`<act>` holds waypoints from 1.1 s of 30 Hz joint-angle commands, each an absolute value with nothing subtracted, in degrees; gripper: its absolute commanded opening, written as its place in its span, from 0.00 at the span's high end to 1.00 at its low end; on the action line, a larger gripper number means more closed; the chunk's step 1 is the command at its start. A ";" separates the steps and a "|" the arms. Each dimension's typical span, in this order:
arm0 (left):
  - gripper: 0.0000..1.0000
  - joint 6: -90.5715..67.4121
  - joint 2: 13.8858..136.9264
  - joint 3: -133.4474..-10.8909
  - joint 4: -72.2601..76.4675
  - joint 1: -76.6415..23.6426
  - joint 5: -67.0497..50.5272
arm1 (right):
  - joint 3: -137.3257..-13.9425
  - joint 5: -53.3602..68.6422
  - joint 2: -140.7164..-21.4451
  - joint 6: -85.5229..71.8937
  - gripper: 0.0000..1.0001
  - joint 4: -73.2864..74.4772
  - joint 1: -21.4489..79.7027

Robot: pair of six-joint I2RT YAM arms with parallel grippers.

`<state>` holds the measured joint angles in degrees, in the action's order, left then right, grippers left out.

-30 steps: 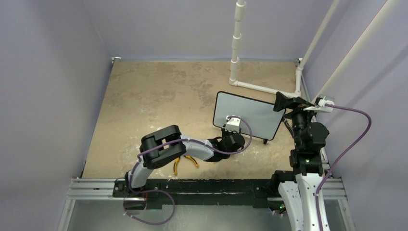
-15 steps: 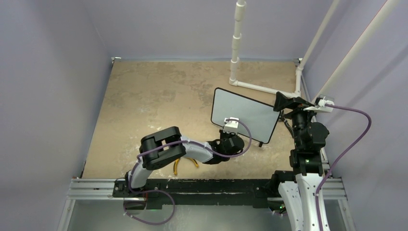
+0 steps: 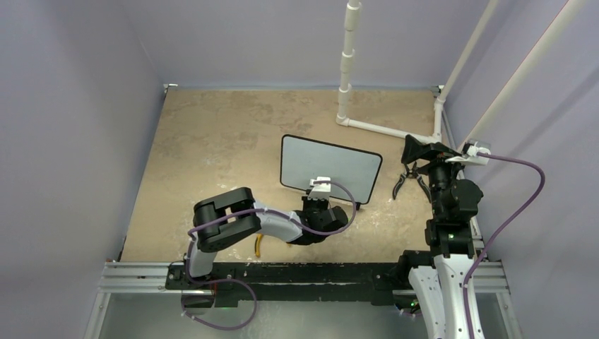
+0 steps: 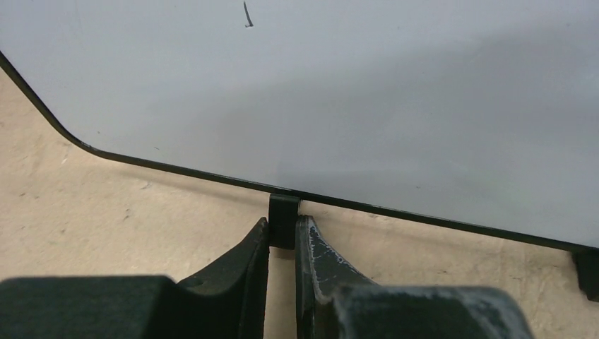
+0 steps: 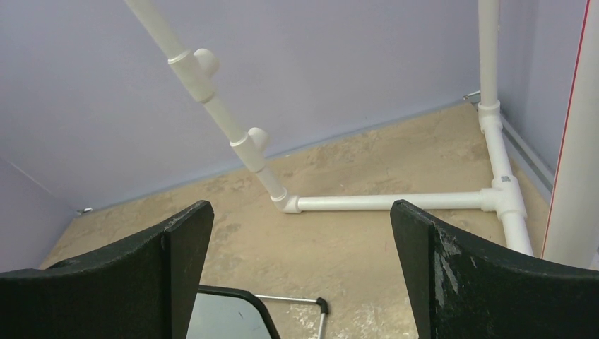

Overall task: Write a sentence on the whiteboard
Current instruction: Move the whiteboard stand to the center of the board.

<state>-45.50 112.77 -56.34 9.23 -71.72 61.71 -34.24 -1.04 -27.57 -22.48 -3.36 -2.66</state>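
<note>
The whiteboard (image 3: 330, 168) stands on its long lower edge on the sandy table (image 3: 212, 141), a little right of the middle, just in front of the white pipe frame (image 3: 374, 128). Its long axis runs across the table from left to right, the right end slightly nearer the arms, and its pale face is turned toward the arm bases. The left gripper (image 4: 283, 229) reaches in low at the near edge, its jaws narrowed onto one small black foot (image 4: 284, 210) under the frame, pinching it from both sides. The second foot (image 4: 586, 272) sits farther right along the same edge. From the left wrist the board's surface shows one short dark stroke (image 4: 247, 14) near the top. The right gripper (image 3: 412, 185) hangs just beside the board's right end, apart from it, jaws spread wide and holding nothing. Yellow-handled pliers (image 3: 261, 244) lie under the left arm
</note>
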 commanded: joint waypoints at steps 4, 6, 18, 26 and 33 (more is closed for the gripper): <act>1.00 -53.12 108.24 -54.18 -2.87 -72.24 68.58 | -33.61 -2.30 -27.20 -22.93 0.02 -3.12 -2.64; 0.97 -53.03 107.84 -54.60 -4.10 -72.25 66.53 | -33.75 -2.05 -27.25 -22.94 0.02 -2.98 -2.64; 0.34 -46.15 91.64 -44.84 1.71 -72.33 52.01 | -34.17 -2.22 -26.55 -22.90 0.01 -2.35 -2.64; 0.27 -29.20 73.22 -43.91 -3.15 -63.92 27.60 | -33.61 -1.01 -26.53 -22.73 0.01 -2.95 -2.64; 0.24 -16.19 61.28 -48.87 -10.31 -39.23 -6.79 | -33.50 -0.09 -26.76 -22.32 0.01 -3.83 -2.64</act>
<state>-25.69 64.05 -45.19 -5.67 -52.53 17.63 -33.54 -0.51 -26.87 -22.50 -1.76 -2.66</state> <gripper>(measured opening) 0.752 0.984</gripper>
